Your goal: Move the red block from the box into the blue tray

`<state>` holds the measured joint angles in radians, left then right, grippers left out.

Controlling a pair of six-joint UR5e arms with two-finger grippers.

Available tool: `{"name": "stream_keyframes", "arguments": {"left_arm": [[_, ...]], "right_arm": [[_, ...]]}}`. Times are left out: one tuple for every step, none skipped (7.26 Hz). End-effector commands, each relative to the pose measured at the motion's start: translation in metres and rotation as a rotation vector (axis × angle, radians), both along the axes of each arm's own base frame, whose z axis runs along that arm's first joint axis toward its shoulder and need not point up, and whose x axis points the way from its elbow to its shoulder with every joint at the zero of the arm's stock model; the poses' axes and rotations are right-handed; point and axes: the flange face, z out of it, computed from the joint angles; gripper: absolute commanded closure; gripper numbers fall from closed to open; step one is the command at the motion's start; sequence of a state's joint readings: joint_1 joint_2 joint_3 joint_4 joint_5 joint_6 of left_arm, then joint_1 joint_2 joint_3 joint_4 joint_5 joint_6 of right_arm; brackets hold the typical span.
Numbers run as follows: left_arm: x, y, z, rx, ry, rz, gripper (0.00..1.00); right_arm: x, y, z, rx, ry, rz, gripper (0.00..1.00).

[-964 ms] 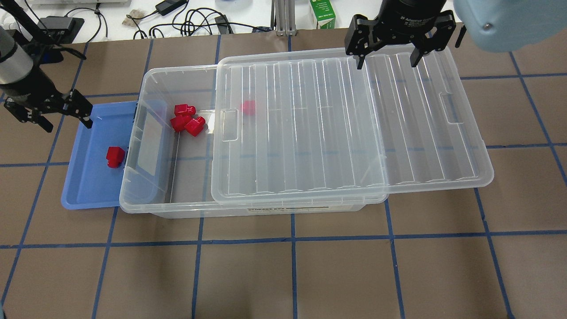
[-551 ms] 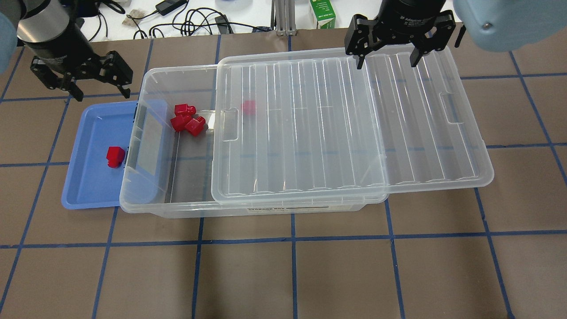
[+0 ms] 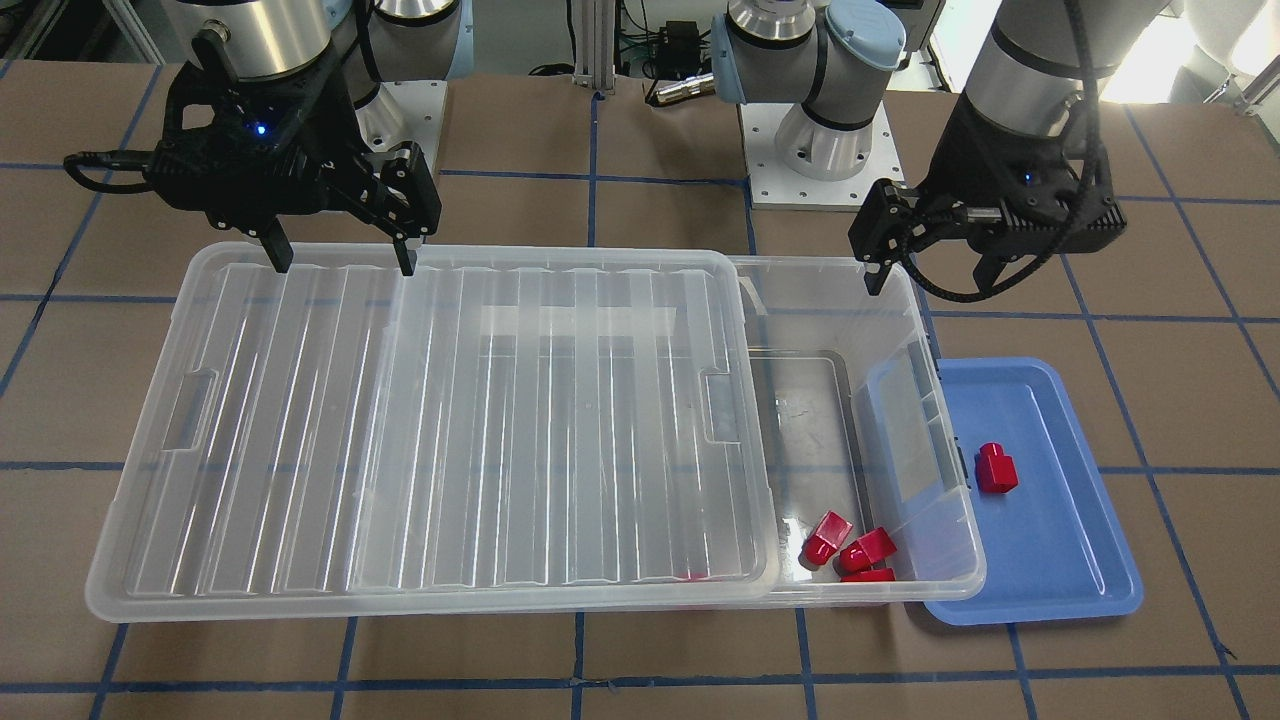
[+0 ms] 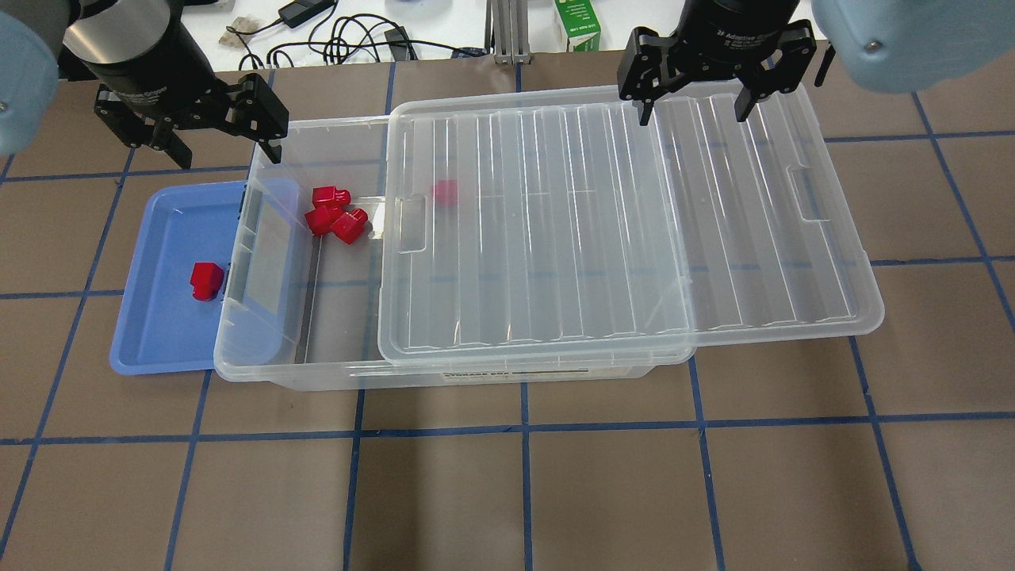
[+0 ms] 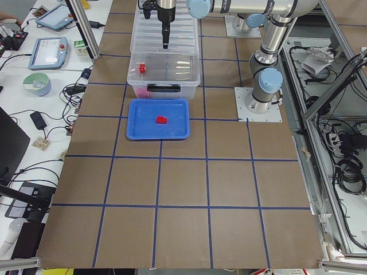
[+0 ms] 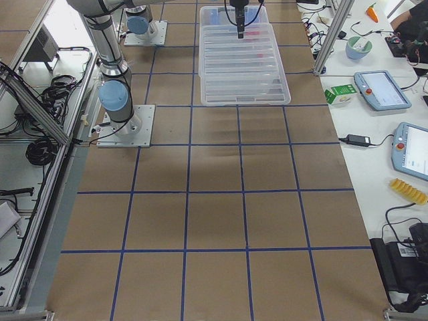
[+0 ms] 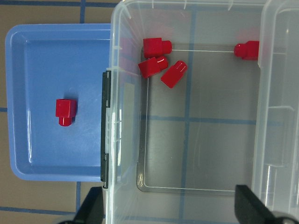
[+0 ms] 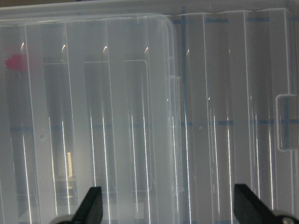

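Facing the robot across the brown tabletop (image 3: 600, 660) with its blue tape grid, we see the left pincer (image 3: 928, 272) hanging high, spread and empty, over the open end of the large clear plastic storage box (image 3: 935, 420). The right pincer (image 3: 343, 262), also spread and empty, hangs over the ribbed clear lid (image 3: 450, 420), which is slid aside. One small glossy red block (image 3: 996, 467) lies in the shallow blue plastic tray (image 3: 1050, 540).

Overhead, we note the change: a second ago the left pincer stood out over the tray, and it has now swung to the box, while the right one has not moved. We judge one delivery done and the left pincer rising away from the three loose blocks (image 4: 337, 214).

The side views show white benches carrying cables and handheld screens (image 5: 50, 52).

The left wrist view adds a fourth block (image 7: 246, 50) at the lid's edge.
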<state>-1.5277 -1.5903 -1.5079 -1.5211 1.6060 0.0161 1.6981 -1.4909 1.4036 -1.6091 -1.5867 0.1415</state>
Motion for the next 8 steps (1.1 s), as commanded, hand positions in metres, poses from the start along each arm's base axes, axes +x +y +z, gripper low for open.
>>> {"name": "stream_keyframes", "arguments": {"left_arm": [[-0.011,0.020,0.013,-0.011,-0.003,-0.034,0.00],[-0.011,0.021,-0.001,0.017,-0.002,-0.034,0.00],[-0.012,0.017,-0.012,0.032,0.010,-0.037,0.00],[-0.012,0.018,-0.006,0.017,0.010,-0.037,0.00],[-0.012,0.024,-0.011,0.029,0.010,-0.037,0.00],[-0.011,0.031,-0.003,0.016,0.001,-0.036,0.00],[-0.009,0.029,-0.007,0.024,0.007,-0.032,0.00],[-0.005,0.030,-0.005,0.019,-0.007,-0.025,0.00]], "right_arm": [[0.000,0.000,0.000,0.001,0.000,0.000,0.00],[-0.005,-0.003,0.000,-0.002,0.000,-0.003,0.00],[-0.023,-0.011,0.001,-0.014,0.018,0.072,0.00],[-0.088,-0.026,0.000,0.004,0.034,0.072,0.00],[-0.164,-0.035,-0.003,0.023,0.049,0.068,0.00],[-0.219,-0.040,-0.015,0.043,0.056,0.084,0.00],[-0.258,-0.057,-0.071,0.126,0.042,0.141,0.00],[-0.319,-0.086,-0.132,0.120,0.056,0.165,0.00]]}}
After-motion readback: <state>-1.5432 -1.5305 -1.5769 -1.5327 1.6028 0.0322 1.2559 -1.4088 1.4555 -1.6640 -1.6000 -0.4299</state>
